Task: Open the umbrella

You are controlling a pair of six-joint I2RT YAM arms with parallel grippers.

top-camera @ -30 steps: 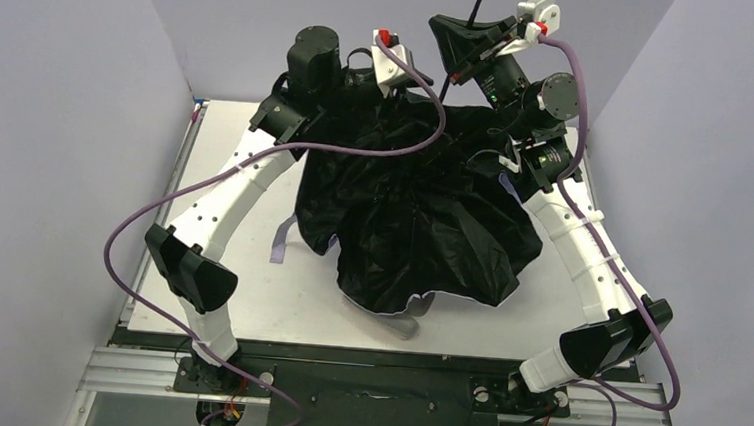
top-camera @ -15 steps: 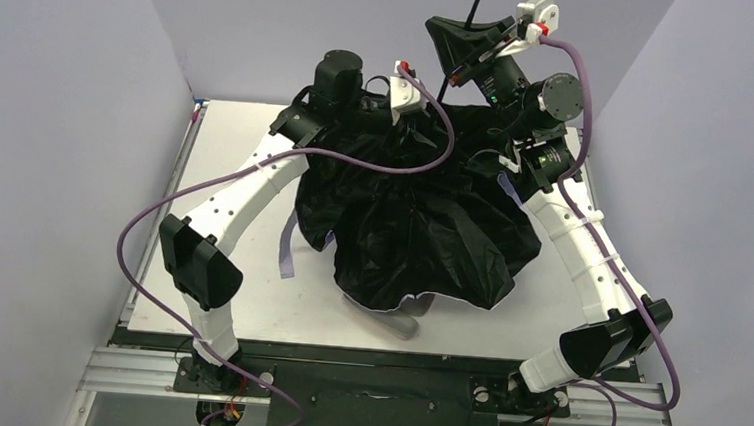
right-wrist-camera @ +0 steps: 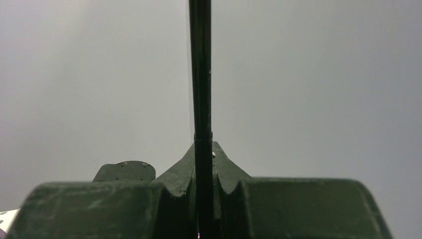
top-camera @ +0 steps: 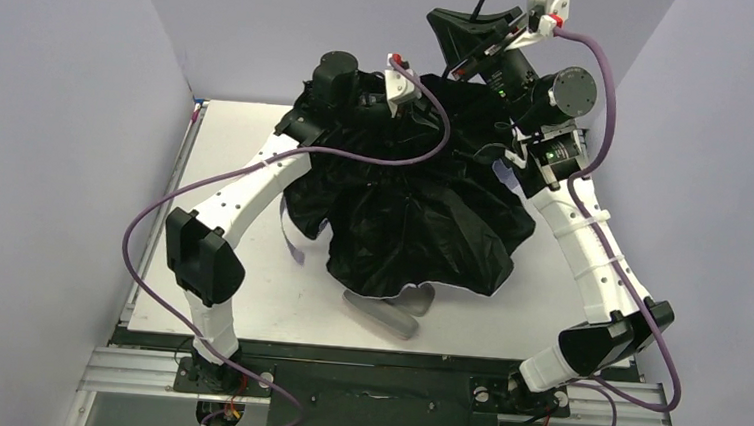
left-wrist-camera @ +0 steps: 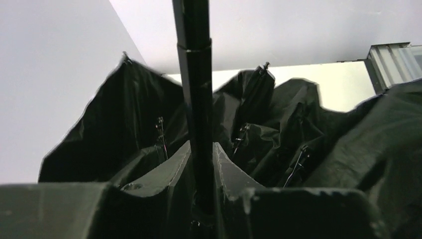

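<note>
The left gripper (left-wrist-camera: pixel 202 152) has its two fingers pressed tight on the thin black shaft (left-wrist-camera: pixel 195 79) of the umbrella (top-camera: pixel 418 211). The shaft goes straight up and out from between the fingers. All around this gripper, on both sides and past its tips, the black cloth (left-wrist-camera: pixel 308 129) stands up in crumpled folds. Thin metal ribs (left-wrist-camera: pixel 160 137) poke through it (from above, this gripper's fingers are down in the cloth, but you can see its wrist).

The right gripper (right-wrist-camera: pixel 203 149) is higher up on the same shaft, above the cloth. Its fingers squeeze the shaft too. The shaft runs on past its tips, with only the plain grey wall behind it.

Below both grippers, the umbrella hangs down in a big, loose, saggy black heap over the white table (top-camera: pixel 237 293). It is not spread out round. I can't tell if its bottom edge touches the table.

A pale purple strap (top-camera: pixel 289 239) sticks out from the heap on the left gripper's side, well below that gripper. A pinkish-grey case (top-camera: pixel 386 316) peeks out from under the near edge of the cloth. It lies on the table, far from both grippers, toward the arm bases.
</note>
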